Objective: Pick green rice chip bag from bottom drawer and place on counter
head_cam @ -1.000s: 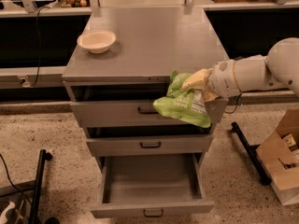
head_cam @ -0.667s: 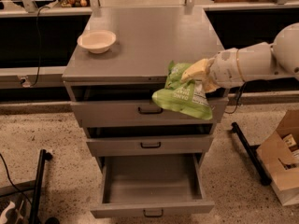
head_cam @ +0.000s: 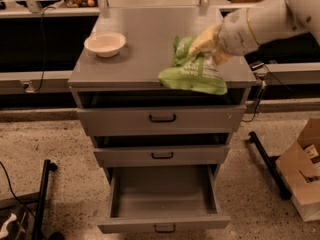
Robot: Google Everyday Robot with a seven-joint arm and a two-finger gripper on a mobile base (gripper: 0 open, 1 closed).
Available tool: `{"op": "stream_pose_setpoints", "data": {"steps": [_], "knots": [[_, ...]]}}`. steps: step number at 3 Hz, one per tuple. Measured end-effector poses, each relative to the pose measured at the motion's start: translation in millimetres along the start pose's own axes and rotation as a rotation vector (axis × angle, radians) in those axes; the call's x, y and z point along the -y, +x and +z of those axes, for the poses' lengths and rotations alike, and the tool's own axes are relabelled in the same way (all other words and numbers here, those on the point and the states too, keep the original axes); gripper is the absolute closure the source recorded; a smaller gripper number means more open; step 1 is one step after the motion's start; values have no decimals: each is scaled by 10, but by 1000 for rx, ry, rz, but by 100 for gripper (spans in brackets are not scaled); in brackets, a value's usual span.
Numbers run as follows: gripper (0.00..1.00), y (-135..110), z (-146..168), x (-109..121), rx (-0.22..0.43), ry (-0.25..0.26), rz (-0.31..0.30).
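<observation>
The green rice chip bag [head_cam: 192, 74] hangs from my gripper [head_cam: 202, 44] over the front right part of the counter [head_cam: 145, 39]. The gripper is shut on the bag's top edge, and my white arm reaches in from the upper right. The bag's lower end is at the counter's front edge, just above it or touching it; I cannot tell which. The bottom drawer [head_cam: 162, 224] is pulled out and looks empty inside.
A cream bowl [head_cam: 105, 44] stands on the counter's left side. The two upper drawers [head_cam: 162, 118] are slightly open. A cardboard box [head_cam: 302, 176] sits on the floor at right, and a dark stand leg [head_cam: 42, 194] at left.
My gripper has lifted the bag up from in front of the top drawer to over the counter's front right area.
</observation>
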State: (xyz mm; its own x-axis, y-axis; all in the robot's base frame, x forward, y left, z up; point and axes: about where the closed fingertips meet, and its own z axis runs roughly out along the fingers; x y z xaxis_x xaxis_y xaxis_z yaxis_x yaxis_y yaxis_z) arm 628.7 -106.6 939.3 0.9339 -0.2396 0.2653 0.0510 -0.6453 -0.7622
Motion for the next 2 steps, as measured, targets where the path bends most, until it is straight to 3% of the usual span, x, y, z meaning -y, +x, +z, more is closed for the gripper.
{"op": "stream_pose_setpoints", "data": {"steps": [1,2], "knots": [[100,367,168,99,9,-47,-3],[100,821,349,271,-49,-51,23]]}}
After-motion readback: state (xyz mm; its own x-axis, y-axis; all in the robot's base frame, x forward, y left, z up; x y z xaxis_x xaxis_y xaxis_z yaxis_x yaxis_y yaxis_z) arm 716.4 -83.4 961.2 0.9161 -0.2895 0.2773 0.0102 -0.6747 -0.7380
